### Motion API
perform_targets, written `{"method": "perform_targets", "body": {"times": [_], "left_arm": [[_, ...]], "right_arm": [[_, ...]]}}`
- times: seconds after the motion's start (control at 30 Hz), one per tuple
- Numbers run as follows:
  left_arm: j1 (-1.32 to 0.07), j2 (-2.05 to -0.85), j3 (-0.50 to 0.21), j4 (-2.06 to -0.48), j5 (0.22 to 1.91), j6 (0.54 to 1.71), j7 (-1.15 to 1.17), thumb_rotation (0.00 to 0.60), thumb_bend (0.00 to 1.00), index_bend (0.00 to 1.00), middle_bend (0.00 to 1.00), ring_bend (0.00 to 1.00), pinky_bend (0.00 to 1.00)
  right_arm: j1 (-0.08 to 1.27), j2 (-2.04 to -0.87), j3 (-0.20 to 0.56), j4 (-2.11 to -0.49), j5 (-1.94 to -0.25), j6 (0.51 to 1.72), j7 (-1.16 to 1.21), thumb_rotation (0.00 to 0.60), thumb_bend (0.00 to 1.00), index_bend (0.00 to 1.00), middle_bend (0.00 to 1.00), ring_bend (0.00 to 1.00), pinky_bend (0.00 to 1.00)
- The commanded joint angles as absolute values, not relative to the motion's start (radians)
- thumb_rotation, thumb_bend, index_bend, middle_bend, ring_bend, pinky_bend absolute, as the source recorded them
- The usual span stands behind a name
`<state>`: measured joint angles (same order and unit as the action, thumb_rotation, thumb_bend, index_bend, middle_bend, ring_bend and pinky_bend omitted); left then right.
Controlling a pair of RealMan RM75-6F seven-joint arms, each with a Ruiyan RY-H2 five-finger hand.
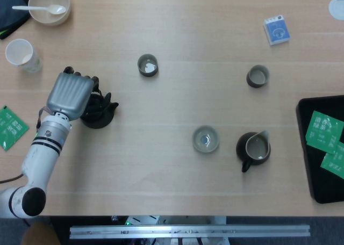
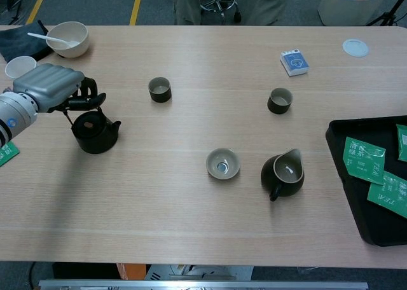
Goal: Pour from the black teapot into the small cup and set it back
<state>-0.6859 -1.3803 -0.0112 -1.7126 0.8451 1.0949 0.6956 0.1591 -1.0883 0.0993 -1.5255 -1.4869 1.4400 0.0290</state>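
Note:
The black teapot (image 1: 100, 114) (image 2: 95, 134) stands upright on the table at the left, spout toward the right. My left hand (image 1: 70, 93) (image 2: 48, 86) hovers over it from the left, fingers curled round the wire handle on top. A small dark cup (image 1: 147, 65) (image 2: 159, 89) sits behind and to the right of the teapot. A second dark cup (image 1: 257, 76) (image 2: 280, 100) stands further right. A pale shallow cup (image 1: 206, 139) (image 2: 222, 163) is near the table's middle. My right hand shows in neither view.
A dark pitcher (image 1: 253, 148) (image 2: 284, 172) stands beside the pale cup. A black tray (image 1: 322, 191) (image 2: 356, 220) with green tea packets is at the right edge. A bowl with a spoon (image 1: 48, 4) (image 2: 67, 39), a paper cup (image 1: 21, 54) and a blue card box (image 1: 276, 29) lie further back.

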Motion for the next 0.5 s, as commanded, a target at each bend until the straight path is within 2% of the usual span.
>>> {"method": "perform_targets", "body": {"times": [0.03,0.5], "left_arm": [[-0.682,-1.380,-0.008,-1.718,0.843,1.102,0.700,0.000,0.36,0.39,0.47,0.39,0.23],[-0.680,-1.379,0.001,-1.751,0.822,1.104,0.732,0.001,0.36,0.43,0.52,0.43,0.23]], "right_arm": [[0.159,-1.089,0.099,-1.525,-1.487,1.441,0.030,0.600,0.43,0.26,0.31,0.19,0.13],[0.154,-1.090,0.096,-1.522,-1.488,1.442,0.036,0.600,0.43,0.26,0.31,0.19,0.13]]}}
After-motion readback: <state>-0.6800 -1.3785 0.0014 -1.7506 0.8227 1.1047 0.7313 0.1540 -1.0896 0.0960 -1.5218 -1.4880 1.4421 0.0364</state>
